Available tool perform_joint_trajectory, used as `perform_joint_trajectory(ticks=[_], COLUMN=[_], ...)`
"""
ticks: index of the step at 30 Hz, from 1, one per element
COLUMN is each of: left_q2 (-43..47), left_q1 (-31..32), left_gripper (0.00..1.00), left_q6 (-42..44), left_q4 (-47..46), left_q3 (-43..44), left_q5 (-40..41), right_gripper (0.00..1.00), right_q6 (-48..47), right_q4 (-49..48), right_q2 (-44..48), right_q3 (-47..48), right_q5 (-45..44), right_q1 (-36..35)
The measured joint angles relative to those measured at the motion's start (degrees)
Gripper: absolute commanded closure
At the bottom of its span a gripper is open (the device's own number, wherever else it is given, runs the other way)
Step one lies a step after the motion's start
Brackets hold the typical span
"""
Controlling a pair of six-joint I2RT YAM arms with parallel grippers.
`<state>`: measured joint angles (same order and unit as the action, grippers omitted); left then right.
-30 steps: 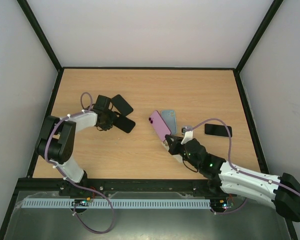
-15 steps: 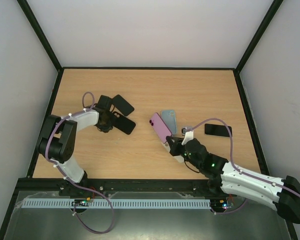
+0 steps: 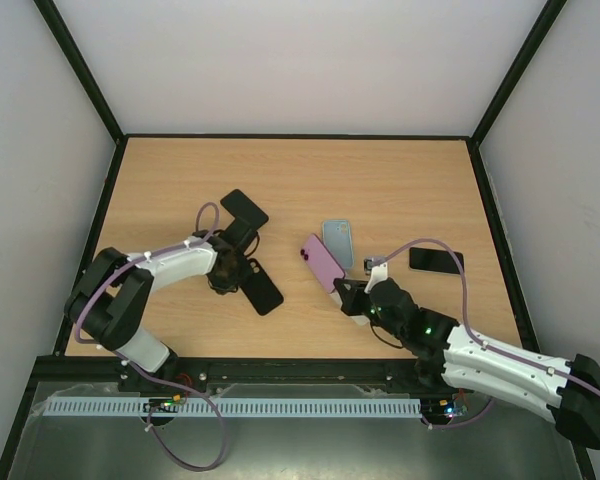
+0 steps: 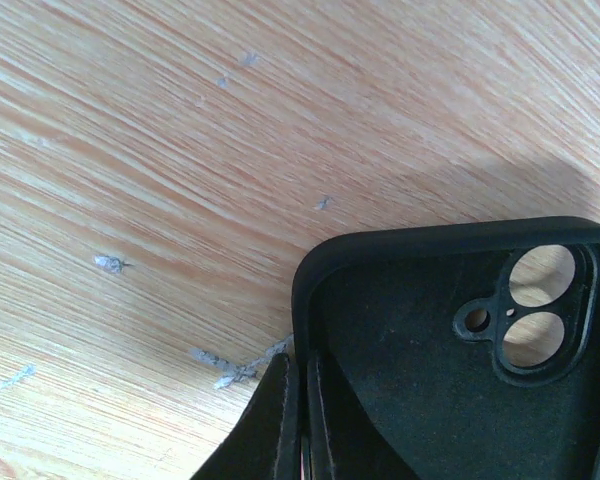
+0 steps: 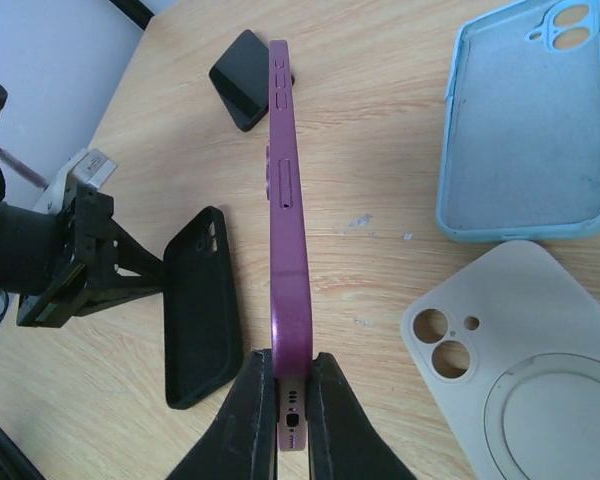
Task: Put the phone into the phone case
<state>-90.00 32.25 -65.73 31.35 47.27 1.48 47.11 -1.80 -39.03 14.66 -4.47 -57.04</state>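
Landmark for all positions: the light blue case (image 3: 338, 243), which lay open side up on the table (image 3: 180, 170).

Right gripper (image 3: 346, 293): we saw its fingers (image 5: 248, 420) clamped on the bottom end of the purple phone (image 3: 322, 263). The phone was held with its back showing from above, side buttons up in the wrist view (image 5: 285, 230). It sat just beside the light blue case on that case's left, running roughly alongside it, and the two were apart. We could not tell whether the phone's lower edge touched the wood.

Left gripper (image 3: 242, 272): its fingers (image 4: 275, 410) were pressed together on the side wall of the black case (image 3: 263, 290). The case's hollow side faced the wrist camera, and wood grain showed through its two lens holes (image 4: 460, 340). It was well to the left of the light blue case and nearer the arm bases, with the purple phone between them. We could not tell whether it was resting on the table or raised.

Other items:
- The beige case (image 5: 510, 370), with its ring mark showing, lay just beside the near end of the light blue case.
- A black phone (image 3: 436, 260) lay flat, well to the right of the light blue case.
- A dark flat slab (image 3: 244, 209) lay to the left of the light blue case and slightly farther back.
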Motion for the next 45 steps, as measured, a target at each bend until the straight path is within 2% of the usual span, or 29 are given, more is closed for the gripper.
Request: perform_joint_trajectory(ticks=[2,4,7,9,11,15,17,21,26,31,38,45], left_q2=[0.0,0.0,0.0,0.3,1.2,5.0,7.9,17.4,27.8,28.8,30.4,32.5], left_q1=[0.9,1.2,1.2,1.2,0.9,-1.0,-3.1,-11.1,-23.6,-32.8,-35.2,-35.2], left_gripper=[0.97,0.89,0.65,0.45,0.32,0.16,0.11,0.01,0.01,0.05,0.15,0.20], left_q6=[0.7,1.3,3.0,4.3,5.8,9.0,10.8,13.7,16.5,21.3,24.7,25.1], left_q4=[0.0,0.0,-0.6,-1.8,-3.4,-5.8,-7.9,-16.0,-22.2,-22.4,-22.4,-22.1], left_q3=[-0.1,-0.1,-0.2,-0.5,-1.2,-2.8,-3.7,-10.2,-18.8,-19.4,-21.9,-23.0], left_q5=[0.3,0.3,-0.1,-1.0,-2.3,-5.9,-7.6,-14.2,-24.3,-33.3,-41.7,-44.9], right_gripper=[0.98,0.98,0.98,0.98,0.98,0.98,0.98,0.98,0.98,0.98,0.98,0.98], right_q6=[0.5,0.8,0.9,0.9,0.5,-1.6,-2.9,-5.3,-11.0,-18.0,-27.9,-35.9], right_q4=[0.0,-0.2,-0.9,-1.4,-1.9,-3.5,-4.9,-8.0,-13.5,-15.7,-19.4,-21.7], right_q2=[-0.4,-1.4,-4.5,-6.6,-8.5,-11.9,-13.6,-16.6,-20.1,-28.2,-39.6,-46.3], right_q3=[0.0,0.0,0.0,0.0,0.1,1.6,2.6,4.5,5.4,11.2,16.7,17.6], right_q5=[0.4,0.9,1.2,1.3,1.3,1.2,1.0,0.0,-3.8,-9.6,-16.9,-22.3], right_q1=[0.0,0.0,-0.6,-1.1,-1.6,-2.3,-2.7,-4.0,-9.5,-15.3,-18.9,-20.5])
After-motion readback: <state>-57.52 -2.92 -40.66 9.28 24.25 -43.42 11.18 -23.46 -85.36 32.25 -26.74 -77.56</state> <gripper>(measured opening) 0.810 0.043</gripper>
